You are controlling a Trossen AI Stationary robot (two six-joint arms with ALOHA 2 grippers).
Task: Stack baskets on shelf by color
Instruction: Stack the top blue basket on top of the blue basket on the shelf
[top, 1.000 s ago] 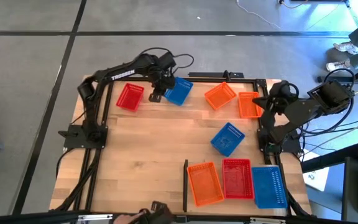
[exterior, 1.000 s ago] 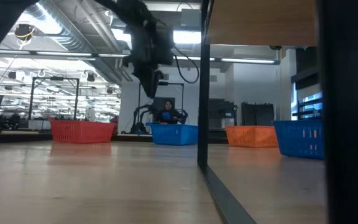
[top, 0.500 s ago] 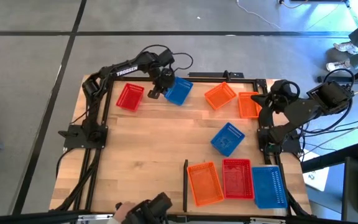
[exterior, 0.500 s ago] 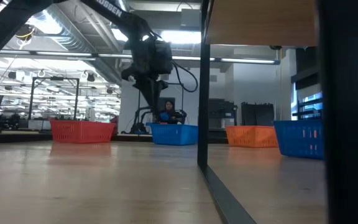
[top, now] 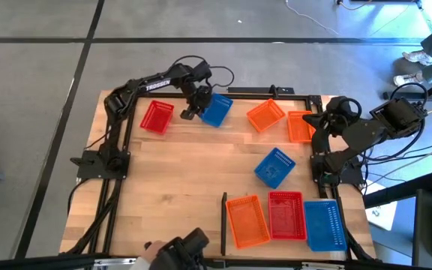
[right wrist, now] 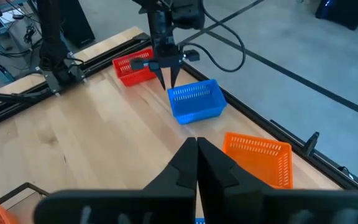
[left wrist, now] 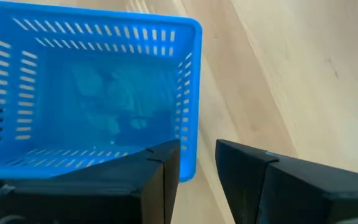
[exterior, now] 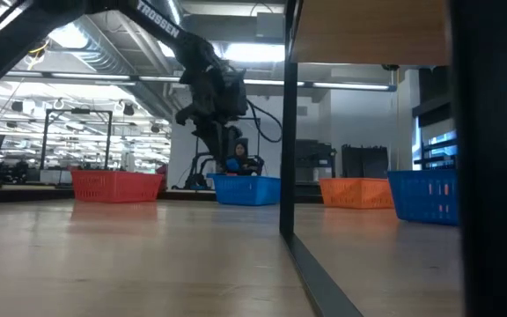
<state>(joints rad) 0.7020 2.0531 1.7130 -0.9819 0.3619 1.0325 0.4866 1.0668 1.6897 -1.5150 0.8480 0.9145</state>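
My left gripper [top: 189, 114] hangs open over the far blue basket [top: 217, 111], which rests flat on the wooden shelf [top: 171, 187]. In the left wrist view its fingers stand on either side of one basket wall [left wrist: 190, 124], near a corner, one above the inside and one above the outside, without touching it. A red basket [top: 156, 116] lies to the left of it. Two orange baskets [top: 265, 115] [top: 300, 125] and another blue basket [top: 274, 166] lie to the right. My right gripper [right wrist: 196, 146] is shut and empty, held high at the right edge.
An orange [top: 247, 221], a red [top: 286, 216] and a blue basket [top: 325, 225] sit side by side at the near right edge, right of the black divider strip [top: 223, 223]. A person's hand with a dark object [top: 178, 251] shows at the near edge.
My left gripper has come down toward the far blue basket and rolled at the wrist, staying open. The baskets have not moved.
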